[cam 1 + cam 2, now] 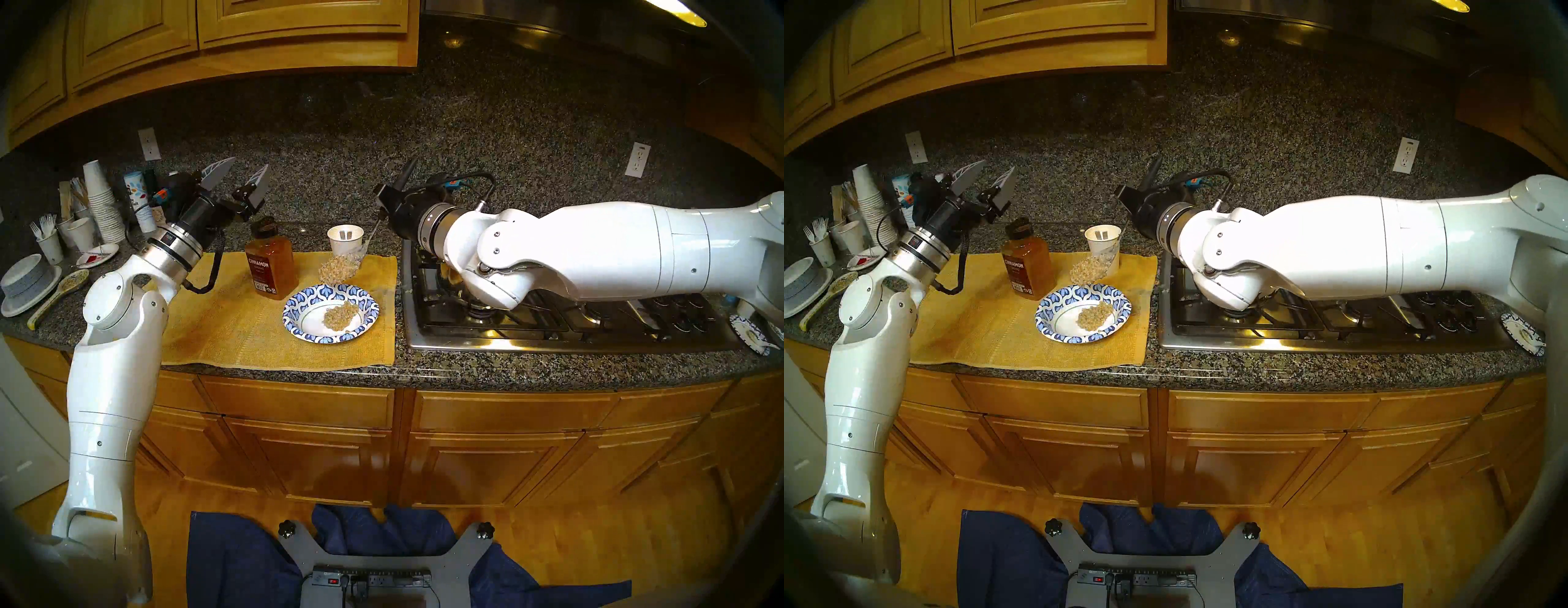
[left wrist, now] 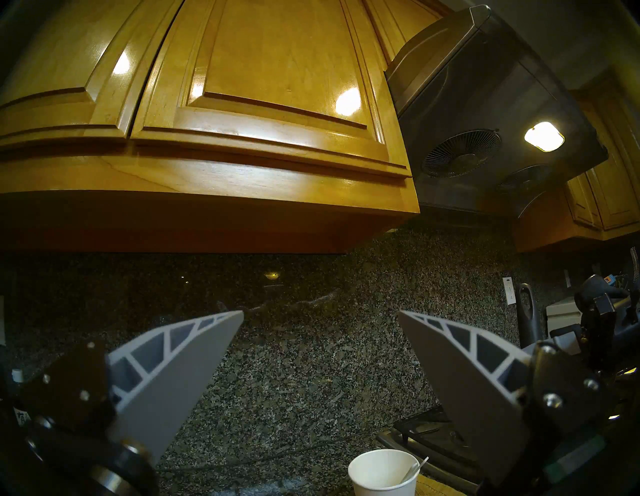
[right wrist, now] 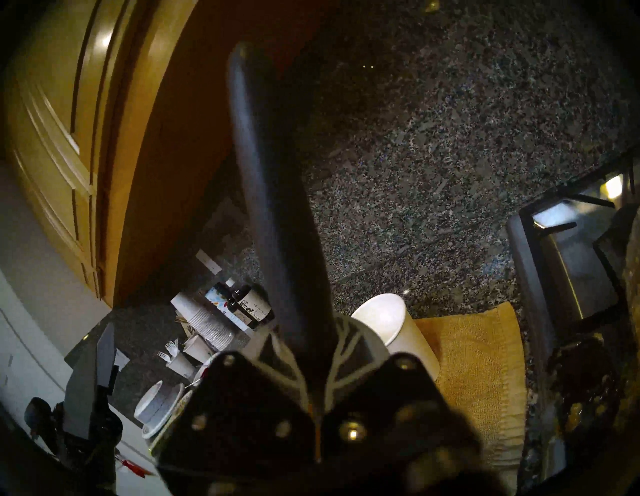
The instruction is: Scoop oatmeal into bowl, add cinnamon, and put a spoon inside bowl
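The blue-and-white leaf-rimmed paper bowl (image 1: 312, 297) (image 1: 1055, 303) sits on a yellow cloth and holds a lump of oatmeal (image 1: 339, 319) (image 1: 1094, 318). My right gripper (image 1: 388, 204) (image 3: 313, 350) is shut on the dark handle of a ladle (image 3: 273, 194). The ladle's cup, full of oatmeal (image 1: 337, 269) (image 1: 1087, 267), hangs tilted just behind and above the bowl. The cinnamon bottle (image 1: 271, 265) (image 1: 1028, 265) stands capped left of the bowl. My left gripper (image 1: 251, 162) (image 1: 1000, 164) (image 2: 320, 311) is open and empty, raised above the cinnamon. A slim white stick (image 2: 417, 467) leans in a paper cup (image 1: 345, 240); I cannot tell whether it is the spoon.
The stove (image 1: 551, 327) lies right of the yellow cloth (image 1: 212, 331), with my right arm stretched over it. At the far left stand stacked paper cups (image 1: 102, 199), a cup of forks (image 1: 47, 242), stacked grey bowls (image 1: 27, 282) and a speckled spoon (image 1: 63, 288). A patterned plate (image 1: 751, 335) lies far right.
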Controlling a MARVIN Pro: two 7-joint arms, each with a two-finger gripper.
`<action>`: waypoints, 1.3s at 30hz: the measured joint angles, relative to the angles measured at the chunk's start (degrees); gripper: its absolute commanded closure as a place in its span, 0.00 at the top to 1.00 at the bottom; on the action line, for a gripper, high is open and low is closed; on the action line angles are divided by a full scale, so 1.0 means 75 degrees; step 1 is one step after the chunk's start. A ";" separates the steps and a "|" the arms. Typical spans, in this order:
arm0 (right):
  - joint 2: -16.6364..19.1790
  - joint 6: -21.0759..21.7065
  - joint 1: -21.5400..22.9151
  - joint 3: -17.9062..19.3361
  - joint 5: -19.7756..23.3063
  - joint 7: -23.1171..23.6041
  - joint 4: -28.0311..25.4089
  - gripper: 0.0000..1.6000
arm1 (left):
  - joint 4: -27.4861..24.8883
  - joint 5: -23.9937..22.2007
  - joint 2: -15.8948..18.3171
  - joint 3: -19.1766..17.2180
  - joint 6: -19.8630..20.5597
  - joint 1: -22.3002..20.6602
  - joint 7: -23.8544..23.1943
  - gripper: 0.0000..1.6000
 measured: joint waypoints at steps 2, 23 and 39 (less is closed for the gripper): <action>-0.0083 -0.0093 0.0060 -0.0134 -0.0240 -0.0124 0.0010 0.00 | 0.0000 0.0000 0.0000 0.0000 0.0000 0.0000 0.0000 1.00; -0.0701 -0.0954 0.0454 -0.1095 -0.2318 -0.0750 0.0069 0.00 | 0.0000 -0.0001 0.0001 0.0001 0.0000 0.0000 0.0001 1.00; -0.0989 -0.1669 0.0640 -0.1842 -0.3891 -0.1130 -0.0050 0.00 | 0.0000 -0.0002 0.0001 0.0002 -0.0001 0.0000 0.0001 1.00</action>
